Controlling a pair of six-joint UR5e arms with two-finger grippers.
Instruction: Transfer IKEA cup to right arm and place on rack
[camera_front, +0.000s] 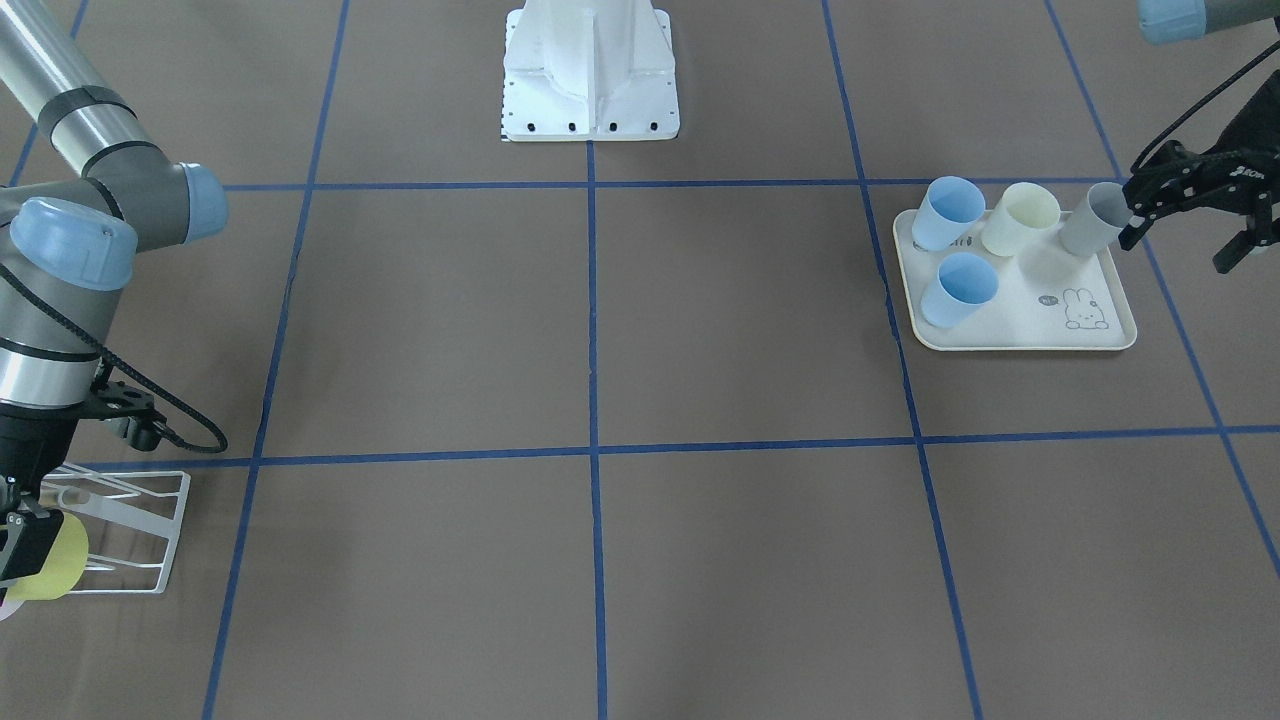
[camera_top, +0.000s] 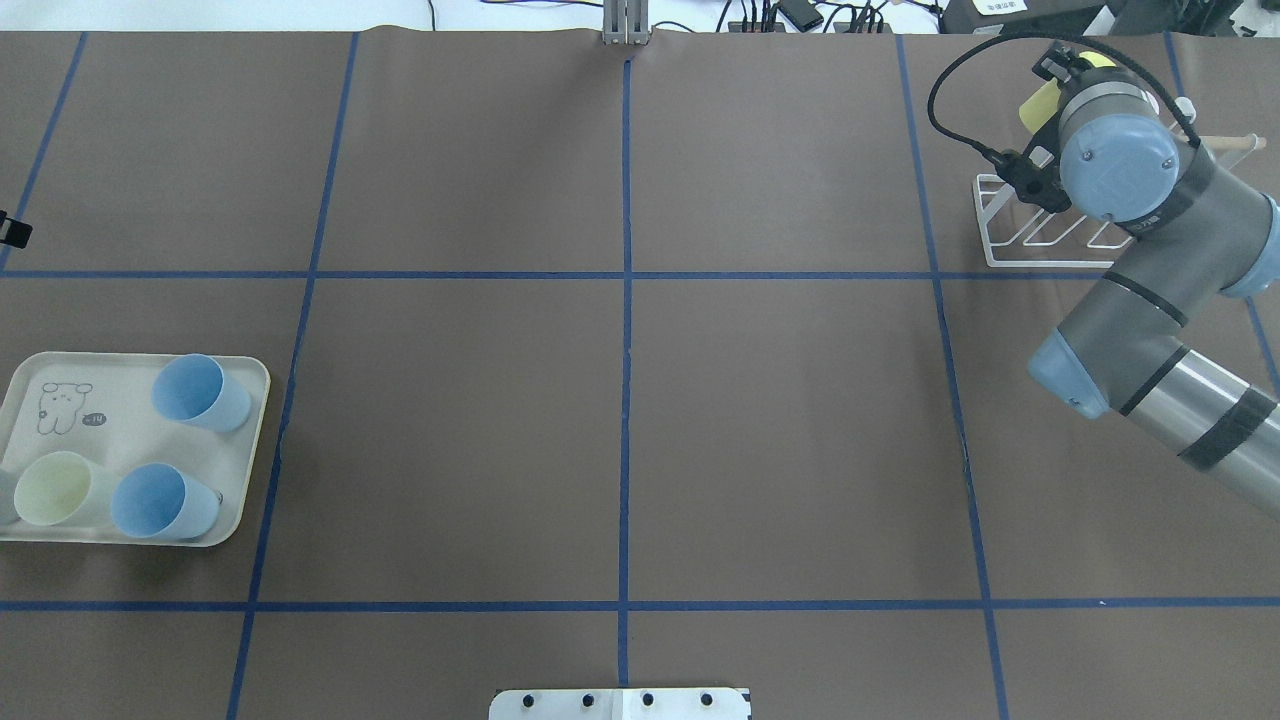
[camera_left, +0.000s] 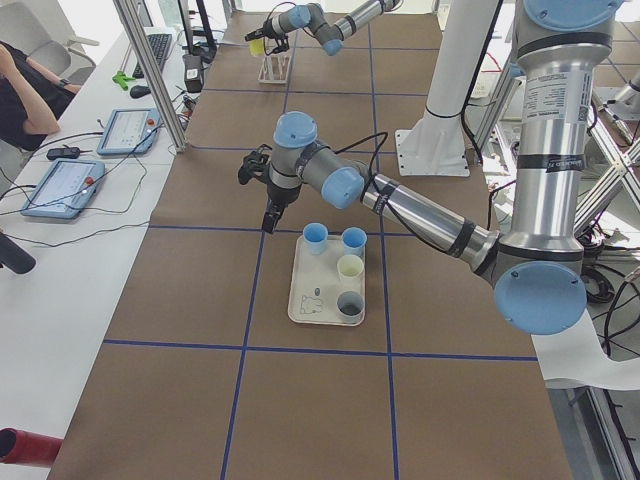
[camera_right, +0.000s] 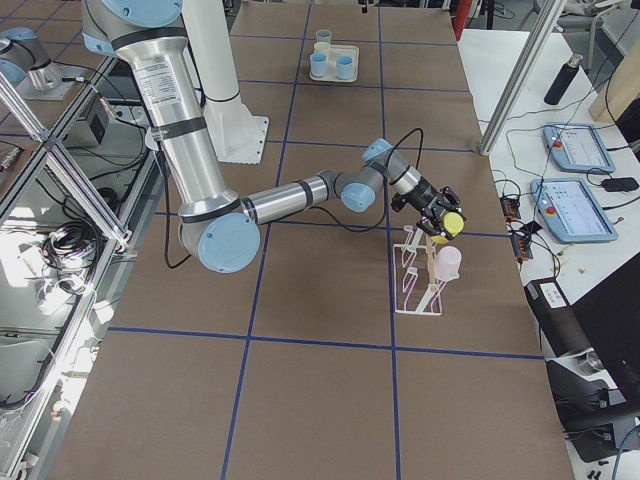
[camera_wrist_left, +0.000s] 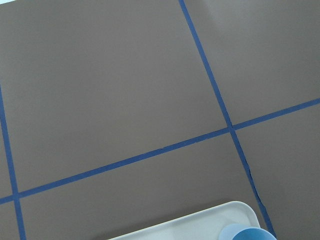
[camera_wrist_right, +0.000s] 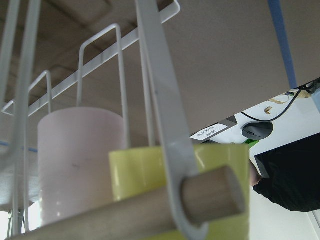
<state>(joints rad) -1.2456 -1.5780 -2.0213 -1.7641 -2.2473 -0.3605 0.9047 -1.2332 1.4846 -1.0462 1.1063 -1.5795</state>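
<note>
My right gripper (camera_front: 25, 545) is letting go of a yellow cup (camera_front: 62, 570) at the white wire rack (camera_front: 130, 530). In the right wrist view the yellow cup (camera_wrist_right: 135, 175) sits behind the rack's wooden dowel (camera_wrist_right: 210, 195), next to a pink cup (camera_wrist_right: 75, 150) that stands on the rack. The exterior right view shows the gripper (camera_right: 440, 218) with the yellow cup (camera_right: 453, 222) just above the pink cup (camera_right: 448, 262). My left gripper (camera_front: 1185, 240) is open and empty, high above the table.
The cream rabbit-print tray (camera_front: 1100, 335) holds two blue cups (camera_front: 950, 210) (camera_front: 960, 288), a cream cup (camera_front: 1020, 218) and the grey one. The robot's white base (camera_front: 590, 70) stands at the table's far middle. Blue tape lines cross the brown table.
</note>
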